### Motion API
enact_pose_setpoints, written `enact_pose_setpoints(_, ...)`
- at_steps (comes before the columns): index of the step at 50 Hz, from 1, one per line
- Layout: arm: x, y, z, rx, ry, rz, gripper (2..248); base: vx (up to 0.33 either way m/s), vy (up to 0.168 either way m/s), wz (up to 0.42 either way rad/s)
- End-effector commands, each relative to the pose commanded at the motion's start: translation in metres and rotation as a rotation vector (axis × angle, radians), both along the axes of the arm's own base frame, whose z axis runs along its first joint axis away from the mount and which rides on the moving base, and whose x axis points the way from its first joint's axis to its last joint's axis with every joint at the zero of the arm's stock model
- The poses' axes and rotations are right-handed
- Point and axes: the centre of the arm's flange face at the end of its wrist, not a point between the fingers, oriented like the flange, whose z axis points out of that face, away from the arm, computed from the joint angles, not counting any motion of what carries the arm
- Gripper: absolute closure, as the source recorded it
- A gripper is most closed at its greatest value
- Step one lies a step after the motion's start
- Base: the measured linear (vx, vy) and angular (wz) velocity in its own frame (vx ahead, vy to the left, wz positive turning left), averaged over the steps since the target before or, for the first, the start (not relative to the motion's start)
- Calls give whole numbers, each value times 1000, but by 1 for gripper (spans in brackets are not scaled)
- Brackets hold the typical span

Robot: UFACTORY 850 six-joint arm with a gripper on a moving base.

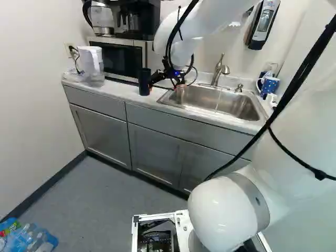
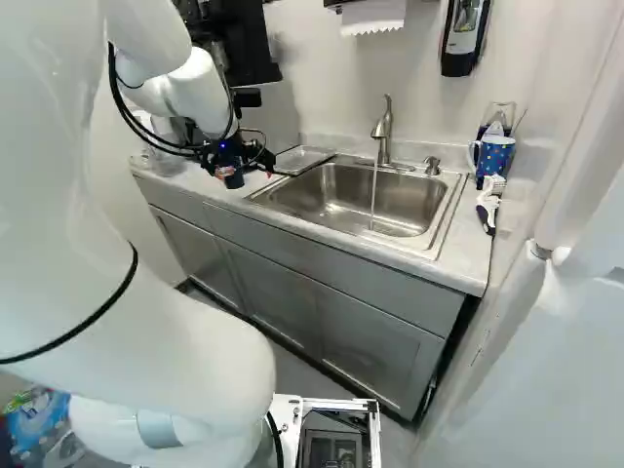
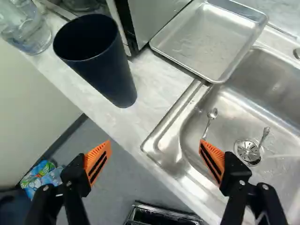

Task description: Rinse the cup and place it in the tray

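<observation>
Cup stands on the table, upper middle of the left base view; the claw is spread, empty. Water runs, but rinsing looks undone; placing in the tray, upper middle of the right base view, remains.

White walls, grey cabinets, dull blue-grey floor.

The arm is shiny white with fat round joints and black cables. Its black tool has silver screws, a blue light and ridged orange pads.
</observation>
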Motion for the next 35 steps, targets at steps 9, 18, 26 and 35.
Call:
enact_pose_setpoints(9, 7, 15, 0, 0, 1, 29, 3, 0, 0, 0)
enact_pose_setpoints(18, 17, 29, 1, -1, 2, 51, 3, 0, 0, 0)
enact_pose_setpoints(26, 25, 36, 1, -1, 3, 62, 3, 0, 0, 0)
enact_pose_setpoints(35, 28, 39, 1, -1, 3, 66, 3, 0, 0, 0)
